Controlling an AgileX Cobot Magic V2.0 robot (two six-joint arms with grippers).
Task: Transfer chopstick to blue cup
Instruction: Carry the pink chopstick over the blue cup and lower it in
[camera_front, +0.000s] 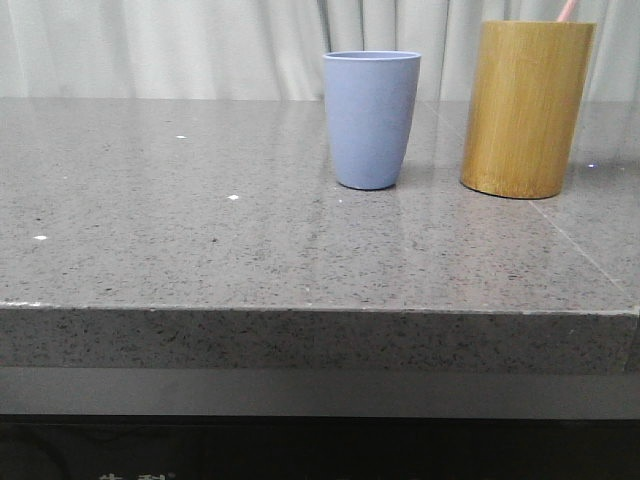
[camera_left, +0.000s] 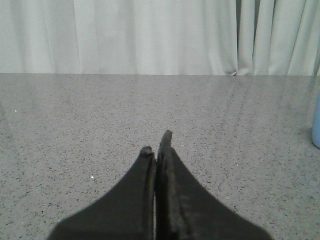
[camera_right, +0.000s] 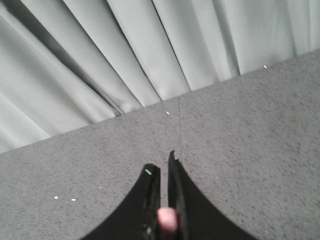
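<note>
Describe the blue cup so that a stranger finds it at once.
On the grey speckled stone table, look toward the far right, near the curtain. Two vessels stand there side by side, apart. The blue cup is the left, shorter one: matte periwinkle, tapered, without handle, unlike the taller yellow-brown bamboo holder.

In the front view the chopstick (camera_front: 568, 10) shows as a short pink tip above the bamboo holder (camera_front: 526, 108); its top is cut by the picture's edge and the rest is hidden inside the holder. In the left wrist view the blue cup (camera_left: 316, 122) is a sliver at the edge. Between the right gripper (camera_right: 163, 172) fingers sits a blurred pink end (whether it is the chopstick cannot be told).
</note>
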